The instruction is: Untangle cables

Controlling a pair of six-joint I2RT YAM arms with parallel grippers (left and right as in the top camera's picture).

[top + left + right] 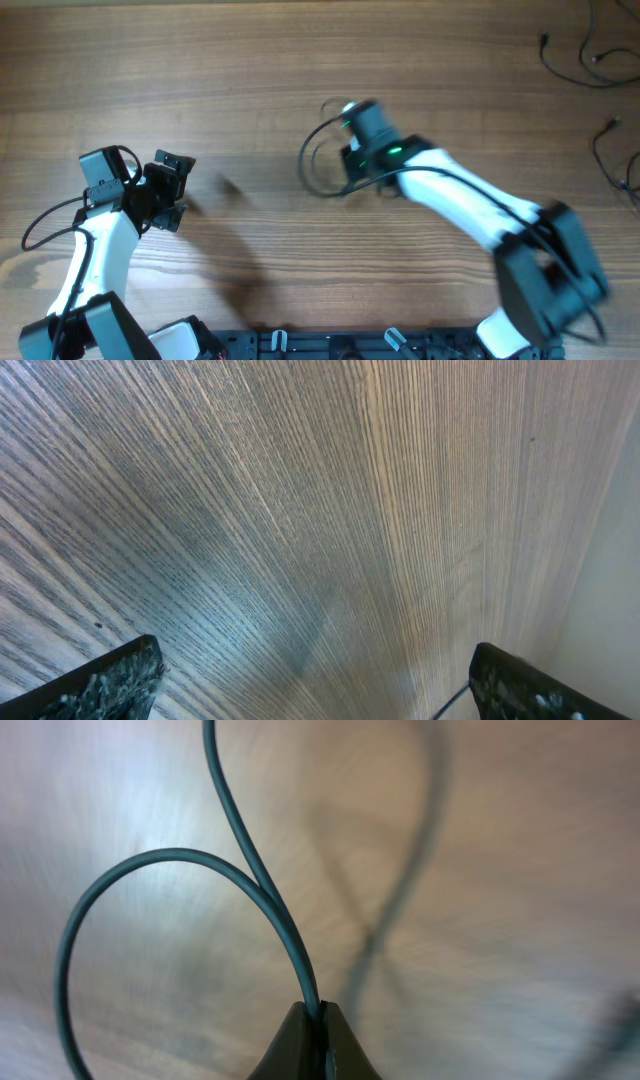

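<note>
Overhead view first, and I am going from left to right. The left gripper (178, 190) is hanging over the bare wooden table (300, 50). Its two fingers are spread wide and nothing is between them. The left wrist view is showing the same thing: only wood grain between the fingers (110, 680).

In the middle, a thin black cable (303, 160) is curling into a loop. The loop is lying to the right of the left gripper, well apart from it. It is just beside the tip of the right arm (450, 195), on that arm's left side. The loop is running longways from the far side of the table toward the near side.

The right arm is reaching in from the lower right and is looking blurry. In the right wrist view, the right gripper (322, 1018) is pinching tight on the black cable (265, 895). Two strands are meeting at the closed tips. One is going straight up and away, and one is curling round to the left. The cable's shadow (400, 910) is falling off to the side, so I am guessing the loop is hanging above the wood.

At the far right, more loose cables (575, 65) are lying by the top corner, well apart from both grippers.

The right arm is much nearer and is holding the loop. I am thinking the left gripper would need to reach right to help.
</note>
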